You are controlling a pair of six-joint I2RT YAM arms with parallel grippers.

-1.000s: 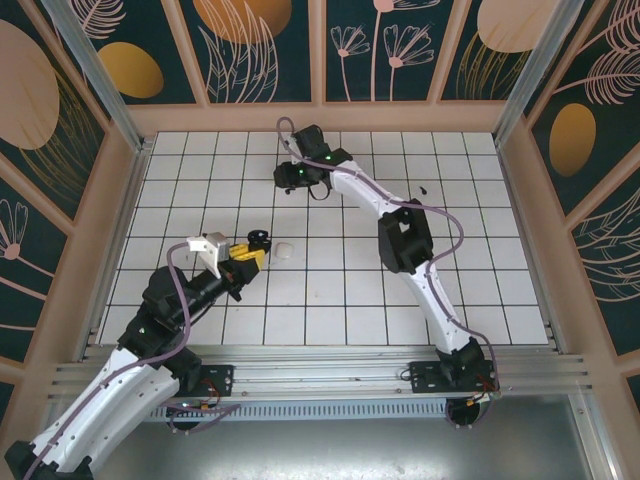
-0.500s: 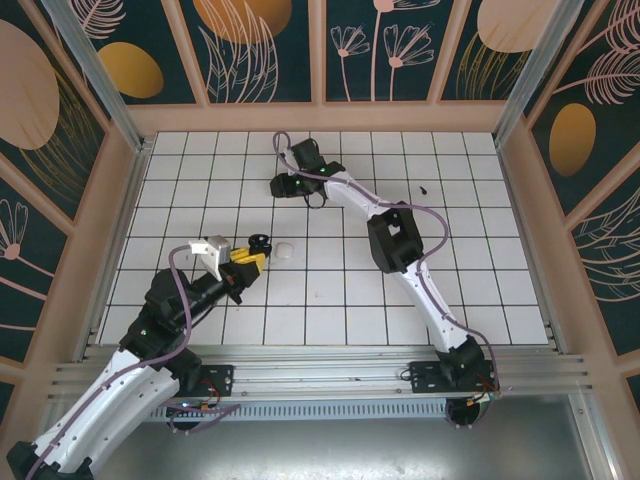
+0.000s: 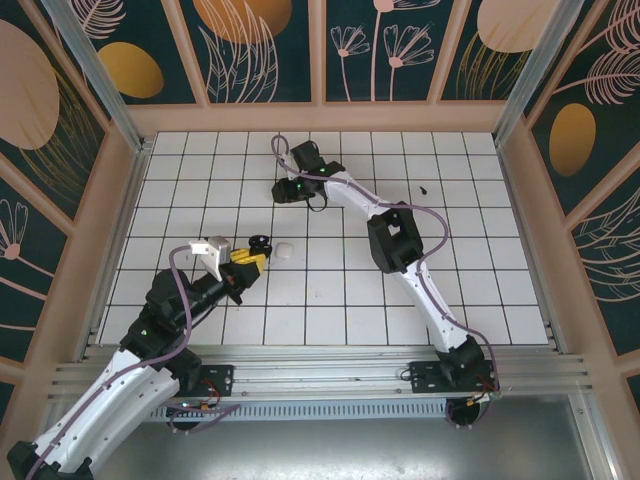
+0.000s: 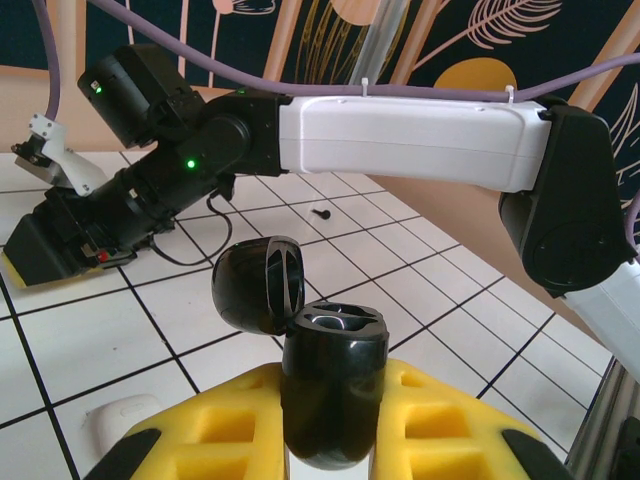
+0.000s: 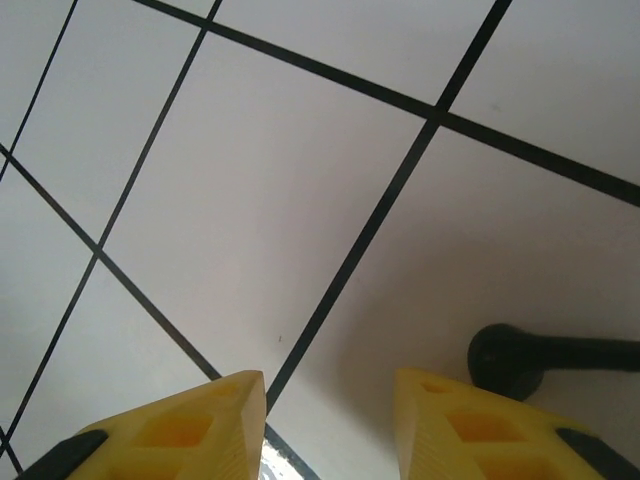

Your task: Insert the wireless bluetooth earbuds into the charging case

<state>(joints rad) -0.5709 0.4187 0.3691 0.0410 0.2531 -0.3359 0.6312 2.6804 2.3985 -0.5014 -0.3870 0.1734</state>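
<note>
Between the pads of my left gripper [image 4: 325, 432]: charging case [image 4: 333, 370] clamped, lid open, wells looking empty.
Jaws of my right gripper [image 5: 330, 420] stand apart on nothing, a black earbud [image 5: 508, 360] on the tile just beside one fingertip; a second black earbud [image 3: 425, 188] lies well to the right, so every insertion remains.

White grid-tiled tabletop [image 3: 330, 300]; teal wall panels [image 3: 250, 60], leaf and flower prints; pale wooden frame [image 3: 320, 118]; aluminium rail [image 3: 320, 362] nearside

Black charging case [image 4: 330, 385], lid open, held upright, black earbud [image 4: 322, 212] lying on tiles [image 4: 90, 335]
</note>
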